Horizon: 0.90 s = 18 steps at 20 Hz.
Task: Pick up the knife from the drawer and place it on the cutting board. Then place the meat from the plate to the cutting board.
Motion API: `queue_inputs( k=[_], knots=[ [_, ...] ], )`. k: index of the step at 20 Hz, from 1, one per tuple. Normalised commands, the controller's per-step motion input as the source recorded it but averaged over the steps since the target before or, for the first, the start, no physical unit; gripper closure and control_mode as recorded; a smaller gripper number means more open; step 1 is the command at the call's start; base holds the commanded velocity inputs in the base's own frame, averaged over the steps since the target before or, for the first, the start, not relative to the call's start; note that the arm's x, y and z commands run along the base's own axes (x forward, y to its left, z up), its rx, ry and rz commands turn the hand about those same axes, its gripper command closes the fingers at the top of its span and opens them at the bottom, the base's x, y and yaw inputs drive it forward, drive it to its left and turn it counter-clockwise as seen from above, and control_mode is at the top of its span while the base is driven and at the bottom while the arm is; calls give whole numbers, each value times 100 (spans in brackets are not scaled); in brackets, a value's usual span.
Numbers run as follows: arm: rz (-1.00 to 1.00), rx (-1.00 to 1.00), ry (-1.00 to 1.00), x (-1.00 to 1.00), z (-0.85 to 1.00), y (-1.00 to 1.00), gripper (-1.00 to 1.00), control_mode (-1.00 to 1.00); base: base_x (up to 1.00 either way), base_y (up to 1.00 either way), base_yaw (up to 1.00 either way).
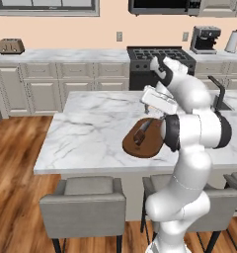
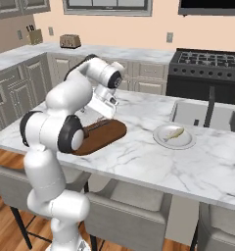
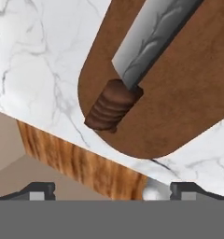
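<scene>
The knife (image 1: 141, 132) lies flat on the oval dark brown cutting board (image 1: 146, 147), which sits on the marble island. My gripper (image 1: 153, 116) hangs just above it, open, with nothing between its fingers. In the hand view the knife's ribbed brown handle (image 3: 109, 107) and grey blade rest on the board (image 3: 193, 107), beyond the spread fingertips (image 3: 37, 191). From the right base view the knife (image 2: 97, 124) shows on the board (image 2: 105, 138) under my gripper (image 2: 107, 116). To the right, the pale meat (image 2: 172, 133) lies on the plate (image 2: 185, 143). The drawer is out of view.
A sink with a dark faucet (image 2: 210, 105) is set into the island behind the plate. Grey stools (image 1: 83, 197) stand along the island's near edge. A stove (image 2: 207, 59), a toaster (image 1: 12, 46) and a coffee machine (image 1: 205, 38) line the back counter.
</scene>
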Motion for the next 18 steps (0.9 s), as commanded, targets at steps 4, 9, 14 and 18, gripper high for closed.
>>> queue_inputs(
  k=[4,9,14,18],
  knots=[
    [0,-3,28,14,27,-68,-100,-100,0,0,0],
    [0,-22,27,1,1,-65,-100,-100,0,0,0],
    [0,-25,-12,-28,-6,-36,-100,-100,0,0,0],
    [-4,-7,-32,-84,-17,-7,-100,-100,0,0,0]
  ],
)
